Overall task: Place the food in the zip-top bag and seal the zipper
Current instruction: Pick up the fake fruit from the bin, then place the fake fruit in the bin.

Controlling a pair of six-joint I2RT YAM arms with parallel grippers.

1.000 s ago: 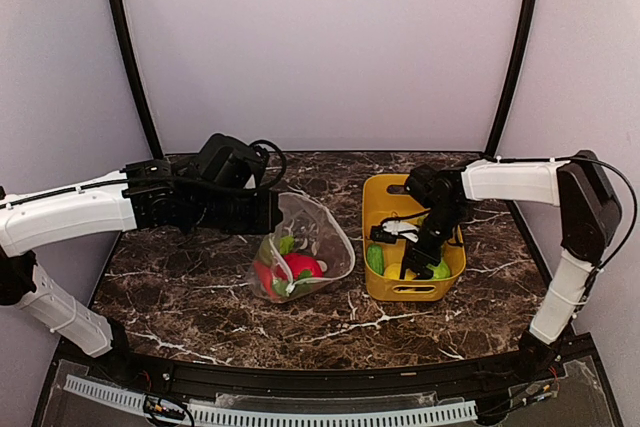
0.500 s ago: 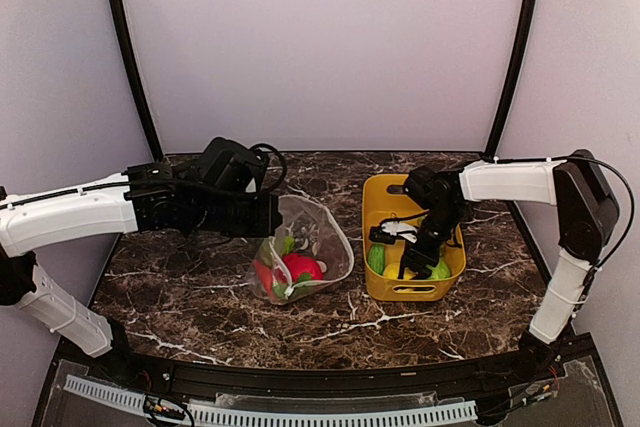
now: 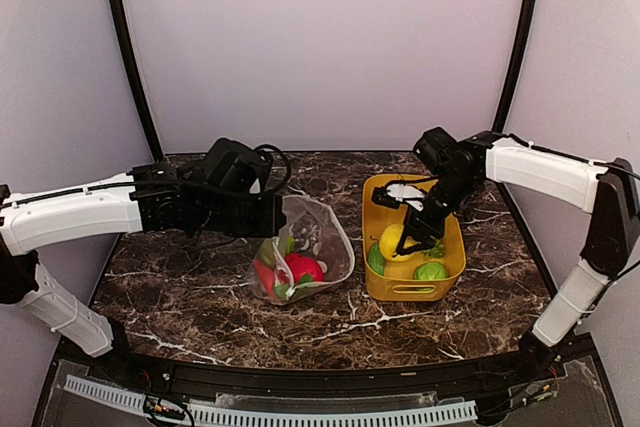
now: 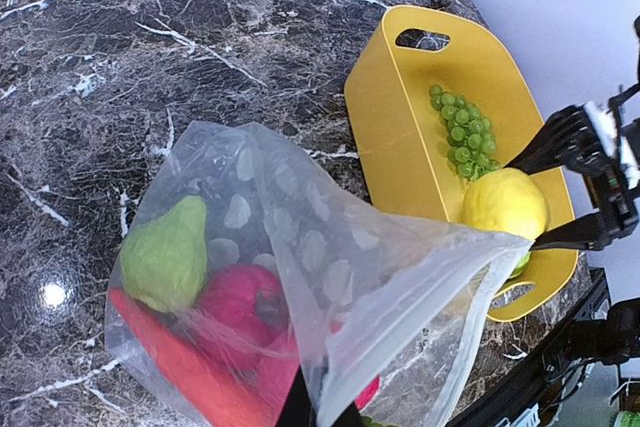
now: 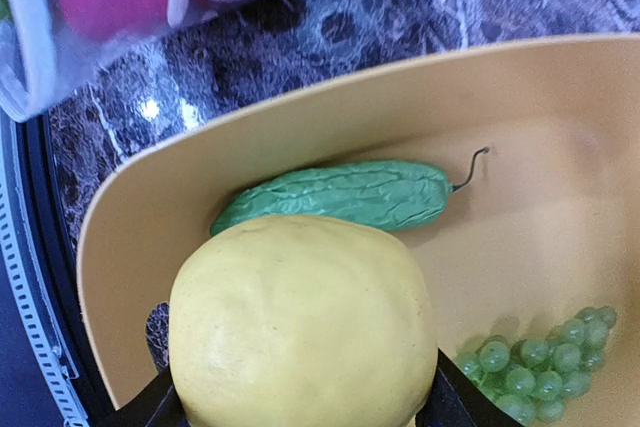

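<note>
Two-arm workspace on a dark marble table [image 3: 180, 297], seen from above and from both wrists. The right gripper [image 3: 402, 240], its jaws spread wide and clamped on either side of the yellow lemon [image 3: 391, 242], holds that fruit above the interior of the yellow bin [image 3: 456, 247], which stands on the right half of the table. In the right wrist view the lemon [image 5: 300, 327] fills the space between the fingers; below it on the bin [image 5: 330, 137] floor lie a green bumpy gourd [image 5: 340, 194] and a bunch of green grapes [image 5: 530, 362]. A green round piece [image 3: 430, 270] sits at the near end of the bin. The left gripper [image 3: 275, 215] is closed, pinching the edge of the zip-top bag [image 3: 322, 237], which rests just left of the bin with its mouth held open and unsealed. In the left wrist view the dotted bag [image 4: 330, 277] already contains a green pear-shaped piece [image 4: 165, 252], a round red piece [image 4: 240, 297] and a long red piece [image 4: 190, 372]. The zipper strip can be seen along the bag's rim in the top view.
</note>
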